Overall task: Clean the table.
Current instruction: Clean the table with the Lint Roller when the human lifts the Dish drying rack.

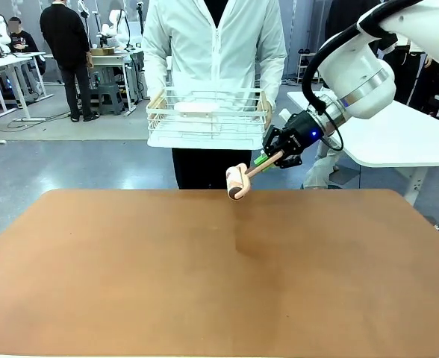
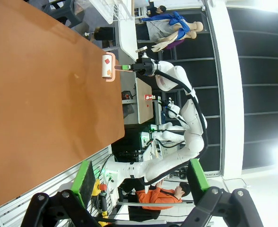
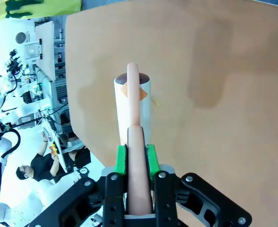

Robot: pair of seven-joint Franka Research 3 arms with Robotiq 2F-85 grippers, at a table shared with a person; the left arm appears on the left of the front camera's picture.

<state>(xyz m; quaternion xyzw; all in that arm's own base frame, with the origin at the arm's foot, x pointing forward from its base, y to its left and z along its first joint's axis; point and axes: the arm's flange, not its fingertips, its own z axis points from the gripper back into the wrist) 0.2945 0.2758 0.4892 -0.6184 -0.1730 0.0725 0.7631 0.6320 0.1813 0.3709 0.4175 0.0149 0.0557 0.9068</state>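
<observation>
My right gripper [image 1: 269, 158] is shut on the pink handle of a lint roller [image 1: 237, 183], whose pale roll hangs just above the far edge of the reddish-brown table [image 1: 204, 283]. The right wrist view looks down the handle, gripped between the green pads of the right gripper [image 3: 136, 158], to the lint roller [image 3: 133, 104] over the table [image 3: 224, 94]. My left gripper [image 2: 140, 182] stands open with nothing between its fingers, off the table's [image 2: 35, 94] side. Farther off are the lint roller [image 2: 107, 67] and the right gripper [image 2: 129, 67].
A person stands at the far side, both hands holding a white wire rack [image 1: 204, 123] with a pale object inside, just behind the roller. A white table [image 1: 399, 142] stands at the back right.
</observation>
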